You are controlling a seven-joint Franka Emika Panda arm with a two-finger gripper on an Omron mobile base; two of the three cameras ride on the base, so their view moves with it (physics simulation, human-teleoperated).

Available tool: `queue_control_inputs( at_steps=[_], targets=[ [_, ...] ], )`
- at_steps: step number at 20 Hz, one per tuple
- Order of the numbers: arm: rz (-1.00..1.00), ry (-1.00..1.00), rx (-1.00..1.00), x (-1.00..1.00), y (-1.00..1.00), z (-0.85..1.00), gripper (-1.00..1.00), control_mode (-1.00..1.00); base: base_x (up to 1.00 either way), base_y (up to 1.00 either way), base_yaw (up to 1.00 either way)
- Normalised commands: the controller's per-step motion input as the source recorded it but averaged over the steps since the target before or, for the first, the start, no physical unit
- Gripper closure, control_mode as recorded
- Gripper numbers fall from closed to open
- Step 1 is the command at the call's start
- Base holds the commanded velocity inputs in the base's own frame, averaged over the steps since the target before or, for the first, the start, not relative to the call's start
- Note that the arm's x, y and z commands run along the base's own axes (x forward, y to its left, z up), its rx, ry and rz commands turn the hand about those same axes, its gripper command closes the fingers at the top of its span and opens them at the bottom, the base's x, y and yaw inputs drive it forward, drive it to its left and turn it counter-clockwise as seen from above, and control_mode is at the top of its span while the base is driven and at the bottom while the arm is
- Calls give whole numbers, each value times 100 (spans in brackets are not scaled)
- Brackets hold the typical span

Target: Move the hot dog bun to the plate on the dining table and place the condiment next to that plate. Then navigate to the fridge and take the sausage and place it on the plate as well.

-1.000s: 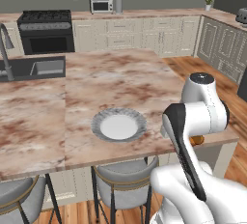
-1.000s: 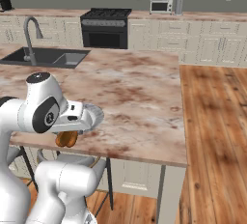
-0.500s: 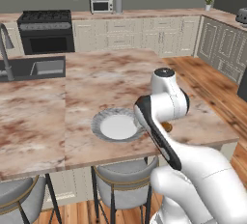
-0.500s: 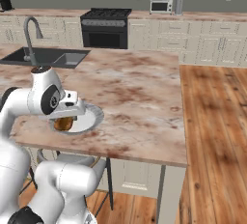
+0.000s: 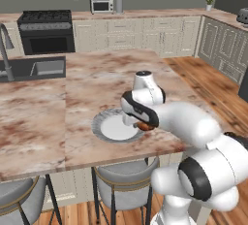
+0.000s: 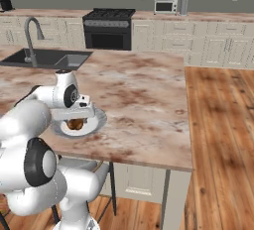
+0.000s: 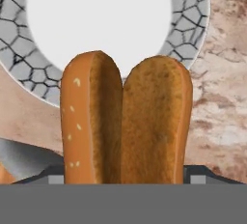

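Note:
My gripper (image 5: pixel 140 121) is shut on the hot dog bun (image 5: pixel 144 125), an orange-tan oblong with its split side facing the hand camera (image 7: pixel 126 121). It hangs just over the near right part of the plate (image 5: pixel 103 128), a round pale grey dish with a mottled rim. In the right base view the gripper (image 6: pixel 74 119) holds the bun (image 6: pixel 75 124) low above the plate (image 6: pixel 97 120). The hand view has the plate's rim (image 7: pixel 193 18) beyond the bun. The plate lies near the front edge of the dining table (image 5: pixel 43 112). The condiment and sausage are out of view.
A dark sink (image 5: pixel 34 68) with a steel faucet (image 6: pixel 29 34) is set into the table's far left. Grey stools (image 5: pixel 123 183) stand under the front edge. A black stove (image 5: pixel 46 37) and cream cabinets line the back wall. Wooden floor (image 6: pixel 223 140) lies to the right.
The arm has swung from close to the base out over the table and down to the plate, carrying the bun with it. The plate has stayed put.

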Motion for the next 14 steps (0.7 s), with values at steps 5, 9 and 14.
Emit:
queue_control_inputs(
  at_steps=[5,9,14],
  targets=[
    [0,-12,0,38,12,-31,100,-100,0,0,0],
    [0,-19,0,19,3,-54,100,-100,0,0,0],
    [0,-21,0,8,0,-55,100,-100,0,0,0]
  ],
)
